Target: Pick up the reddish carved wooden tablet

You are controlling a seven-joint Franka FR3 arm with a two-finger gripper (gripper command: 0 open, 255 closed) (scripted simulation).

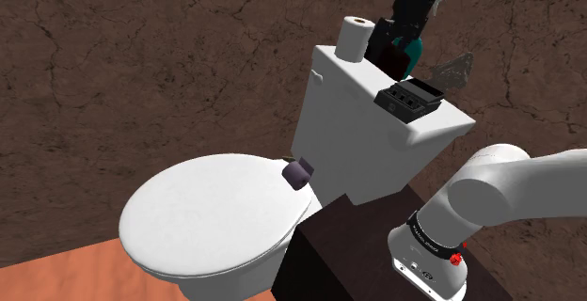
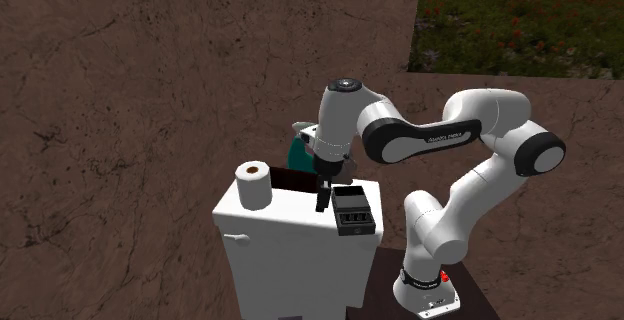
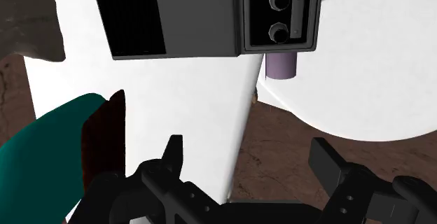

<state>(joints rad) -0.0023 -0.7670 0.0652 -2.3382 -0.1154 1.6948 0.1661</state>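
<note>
TP roll & black box on toilet tank.

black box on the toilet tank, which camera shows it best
The shoulder view: the black box sits whole and unblocked on the tank lid. The second exterior view also shows the box whole, close beside the end effector. The wrist view cuts the box at the frame edge, showing two knobs.

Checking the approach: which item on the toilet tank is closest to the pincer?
The dark reddish tablet, upright beside the teal object, next to the pincer; the paper roll and black box sit farther off.
</note>
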